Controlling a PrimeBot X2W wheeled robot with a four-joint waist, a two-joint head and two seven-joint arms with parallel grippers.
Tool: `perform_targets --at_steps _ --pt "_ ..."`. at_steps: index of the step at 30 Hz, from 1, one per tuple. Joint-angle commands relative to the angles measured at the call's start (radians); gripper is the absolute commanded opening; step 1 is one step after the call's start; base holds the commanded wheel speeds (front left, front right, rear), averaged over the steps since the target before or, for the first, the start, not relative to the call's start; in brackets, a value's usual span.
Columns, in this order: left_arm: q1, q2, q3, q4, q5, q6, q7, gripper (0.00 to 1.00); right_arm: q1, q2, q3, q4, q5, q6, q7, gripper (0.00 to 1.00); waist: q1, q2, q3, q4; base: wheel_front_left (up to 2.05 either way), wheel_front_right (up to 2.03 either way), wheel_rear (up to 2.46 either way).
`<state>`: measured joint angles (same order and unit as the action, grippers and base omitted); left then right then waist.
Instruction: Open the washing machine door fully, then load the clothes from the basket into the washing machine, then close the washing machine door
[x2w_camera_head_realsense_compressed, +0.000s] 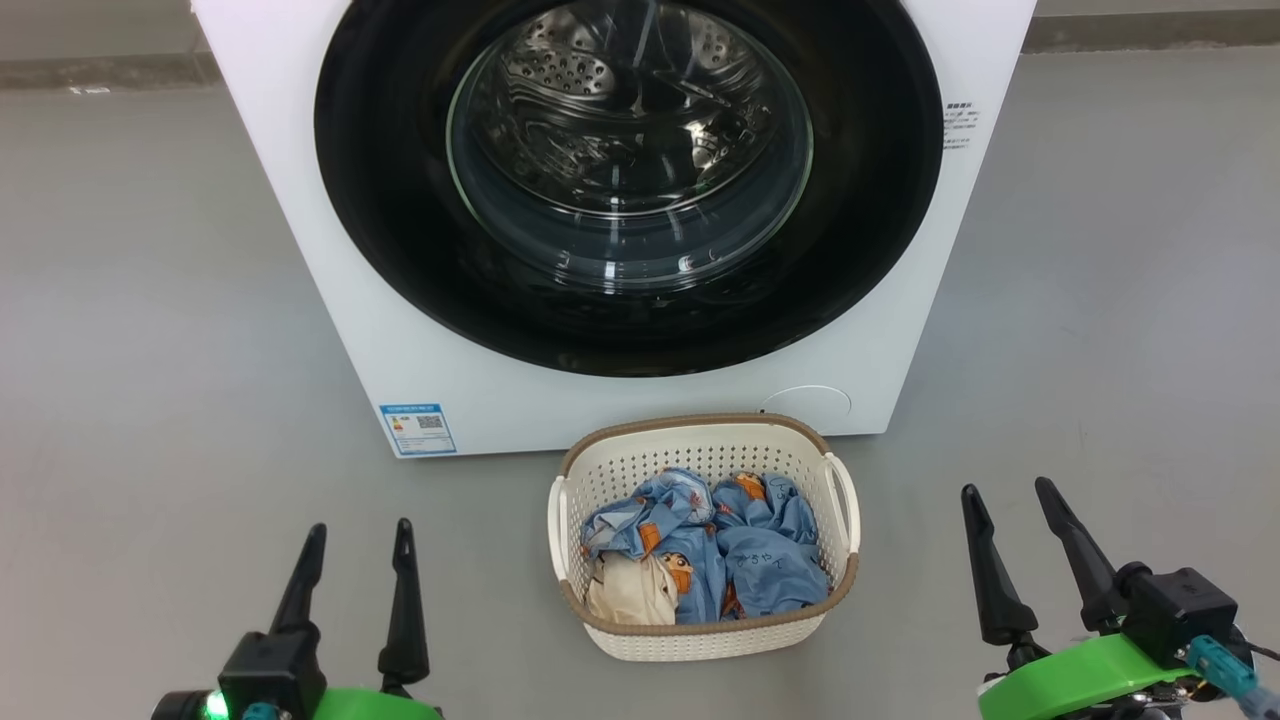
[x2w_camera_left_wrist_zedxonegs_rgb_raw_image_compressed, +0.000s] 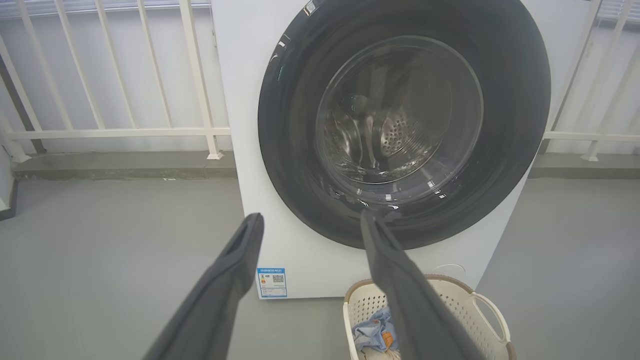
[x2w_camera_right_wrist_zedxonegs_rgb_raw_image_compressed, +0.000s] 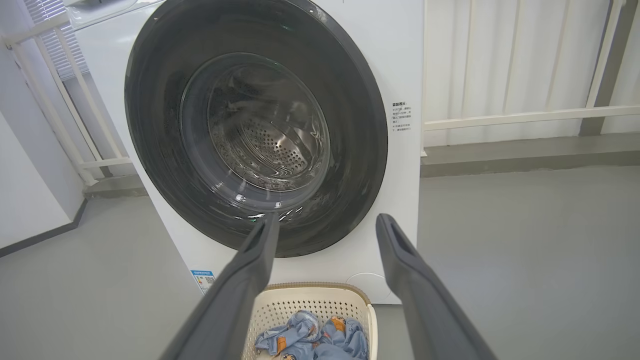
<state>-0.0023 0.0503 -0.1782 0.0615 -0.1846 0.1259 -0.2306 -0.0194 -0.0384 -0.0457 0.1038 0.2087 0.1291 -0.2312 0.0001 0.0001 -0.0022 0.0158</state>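
The white washing machine (x2w_camera_head_realsense_compressed: 300, 200) stands straight ahead, its round black-rimmed door (x2w_camera_head_realsense_compressed: 860, 250) shut flat against the front, steel drum visible through the glass. On the floor just in front sits the cream basket (x2w_camera_head_realsense_compressed: 700, 455) holding the light-blue printed clothes (x2w_camera_head_realsense_compressed: 760, 560) and a cream cloth (x2w_camera_head_realsense_compressed: 630, 590). My left gripper (x2w_camera_head_realsense_compressed: 357, 528) is open at the lower left, apart from the basket. My right gripper (x2w_camera_head_realsense_compressed: 1005, 488) is open at the lower right. The door (x2w_camera_left_wrist_zedxonegs_rgb_raw_image_compressed: 290, 100) and basket (x2w_camera_left_wrist_zedxonegs_rgb_raw_image_compressed: 470, 295) show beyond the left fingers; door (x2w_camera_right_wrist_zedxonegs_rgb_raw_image_compressed: 360, 125), basket (x2w_camera_right_wrist_zedxonegs_rgb_raw_image_compressed: 300, 302) and clothes (x2w_camera_right_wrist_zedxonegs_rgb_raw_image_compressed: 320, 335) beyond the right.
Grey floor (x2w_camera_head_realsense_compressed: 150, 350) spreads on both sides of the machine. A white railing (x2w_camera_left_wrist_zedxonegs_rgb_raw_image_compressed: 125, 132) runs behind it on the left, and a white wall with a rail (x2w_camera_right_wrist_zedxonegs_rgb_raw_image_compressed: 525, 117) on the right. A blue label (x2w_camera_head_realsense_compressed: 418, 428) marks the machine's lower left front.
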Motion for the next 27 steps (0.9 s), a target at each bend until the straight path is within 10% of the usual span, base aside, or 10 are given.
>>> perform_targets --at_steps 1,27 --pt "-0.019 0.007 0.027 -0.017 0.029 -0.002 -0.016 1.00 -0.022 -0.011 0.022 -0.022 -0.037 0.001 -0.015 1.00 -0.0001 -0.0001 0.000 0.000 0.00 0.00 0.00" --pt "-0.017 0.000 0.028 0.017 0.040 -0.012 -0.031 1.00 -0.031 -0.012 0.019 0.038 -0.115 0.002 -0.027 1.00 -0.0001 -0.0001 0.001 0.002 0.00 0.00 0.00"
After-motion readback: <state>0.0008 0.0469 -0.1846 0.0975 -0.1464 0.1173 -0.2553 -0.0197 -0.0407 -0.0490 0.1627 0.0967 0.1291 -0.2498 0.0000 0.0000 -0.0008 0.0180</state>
